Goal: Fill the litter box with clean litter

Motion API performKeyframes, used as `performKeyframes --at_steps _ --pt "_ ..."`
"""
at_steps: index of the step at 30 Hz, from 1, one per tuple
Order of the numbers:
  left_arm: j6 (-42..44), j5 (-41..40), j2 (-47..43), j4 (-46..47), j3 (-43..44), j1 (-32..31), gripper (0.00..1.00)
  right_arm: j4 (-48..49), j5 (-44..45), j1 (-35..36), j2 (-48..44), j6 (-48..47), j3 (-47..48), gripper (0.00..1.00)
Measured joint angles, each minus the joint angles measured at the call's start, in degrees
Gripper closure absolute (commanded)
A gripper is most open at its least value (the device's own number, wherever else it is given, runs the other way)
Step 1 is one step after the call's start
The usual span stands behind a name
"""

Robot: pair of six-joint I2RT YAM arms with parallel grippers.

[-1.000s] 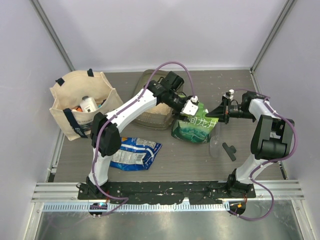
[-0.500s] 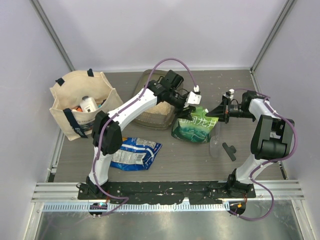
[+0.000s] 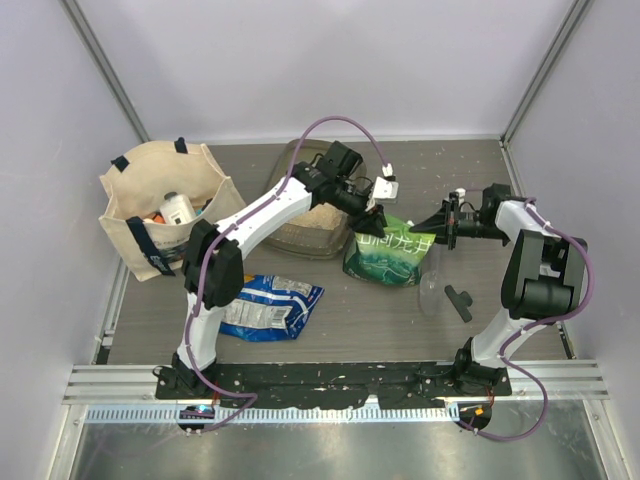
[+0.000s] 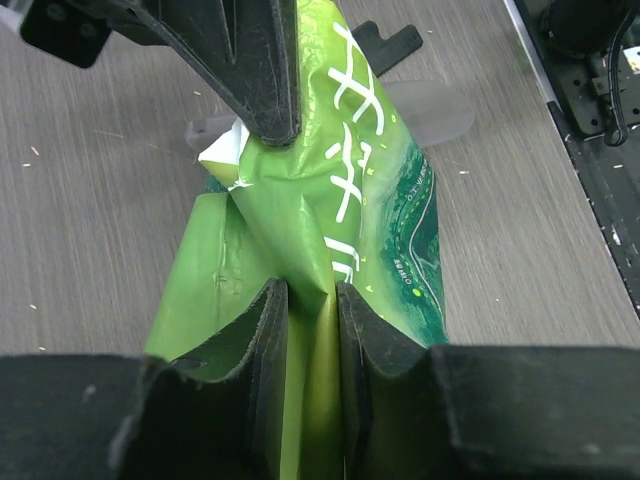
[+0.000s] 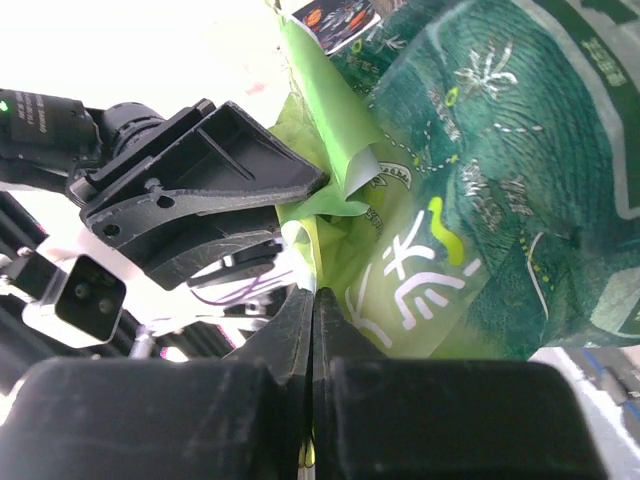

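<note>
The green-and-white printed bag (image 3: pixel 392 256) stands on the table just right of the litter box (image 3: pixel 292 168), a smoky translucent tray. Tan clean litter (image 3: pixel 318 217) lies in a heap inside the tray. My left gripper (image 3: pixel 371 217) is shut on a fold at the bag's top left corner; the left wrist view shows the gripper (image 4: pixel 310 312) pinching green film (image 4: pixel 345 160). My right gripper (image 3: pixel 436 223) is shut on the bag's top right edge; in the right wrist view the gripper (image 5: pixel 314 300) clamps the thin film of the bag (image 5: pixel 470 200).
A beige tote bag (image 3: pixel 165 205) with bottles stands at the left. A blue crinkly packet (image 3: pixel 265 305) lies in front of it. A clear scoop with a black piece beside it lies right of the green bag; it also shows in the left wrist view (image 4: pixel 430 110).
My left gripper has closed on the bag's top left corner. The right gripper has shifted slightly back, still on the bag's edge.
</note>
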Motion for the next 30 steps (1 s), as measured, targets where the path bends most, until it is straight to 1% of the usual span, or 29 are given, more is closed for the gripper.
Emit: performKeyframes --at_steps 1,3,4,6,8,9,10,11,14,15,16,18,20,23,25,27,28,30 --pt "-0.3 0.4 0.0 0.3 -0.3 0.0 0.89 0.6 -0.1 0.0 0.0 2.1 -0.6 0.99" --pt "-0.9 1.2 0.0 0.5 -0.8 0.1 0.93 1.8 -0.9 -0.1 0.0 5.6 -2.4 0.99" --pt "-1.3 1.7 0.0 0.5 -1.1 0.2 0.93 1.9 -1.4 -0.2 0.0 7.1 -3.3 0.98" --pt "-2.0 2.4 -0.2 1.0 -1.8 0.4 0.94 1.8 -1.9 -0.5 0.0 9.1 -4.5 0.88" --pt "-3.1 2.8 -0.6 2.2 -2.8 0.6 0.95 2.1 -2.1 -0.7 0.0 9.8 -4.3 0.65" --pt "-3.9 3.2 -0.8 2.6 -3.4 0.9 0.96 1.6 -2.1 -1.1 0.0 9.8 -3.4 0.57" --pt "-4.9 3.8 -1.0 3.3 -4.1 1.2 0.96 0.5 -1.9 -1.9 0.2 7.8 -1.6 0.52" --pt "-6.2 4.6 -1.1 4.1 -4.9 1.6 0.97 -1.8 -1.1 -3.1 0.4 4.4 1.7 0.46" --pt "-10.1 6.4 -1.6 7.2 -7.3 2.3 0.98 -9.4 3.2 -5.7 1.5 -10.9 16.3 0.43" --pt "-12.1 6.8 -1.9 8.5 -8.2 2.5 0.98 -11.7 4.6 -6.5 1.4 -17.7 21.9 0.42" --pt "-13.6 7.0 -2.0 9.4 -8.7 2.6 0.98 -12.8 5.6 -7.0 0.5 -22.9 25.3 0.41" --pt "-16.5 7.3 -2.0 10.7 -9.0 2.7 0.98 -13.2 6.9 -7.1 -3.0 -31.3 27.0 0.39" --pt "-19.7 7.2 -2.0 12.0 -9.4 2.9 0.98 -12.5 9.2 -5.7 -9.2 -38.7 24.9 0.38" --pt "-23.4 7.2 -2.0 13.6 -9.9 3.1 0.98 -7.8 14.1 0.1 -20.6 -47.7 18.6 0.35" --pt "-25.7 7.2 -2.0 14.6 -10.3 3.2 0.99 -1.3 17.2 6.2 -30.0 -52.4 11.1 0.33" --pt "-27.3 7.2 -2.0 15.3 -10.5 3.3 0.98 4.1 19.0 9.7 -36.8 -55.8 4.8 0.33" --pt "-28.0 7.2 -2.0 15.5 -10.5 3.3 0.98 6.7 19.9 10.5 -39.4 -58.0 1.8 0.33" --pt "-28.9 7.2 -2.0 15.6 -10.6 3.3 0.98 9.9 21.1 11.6 -41.5 -61.5 -0.9 0.33"
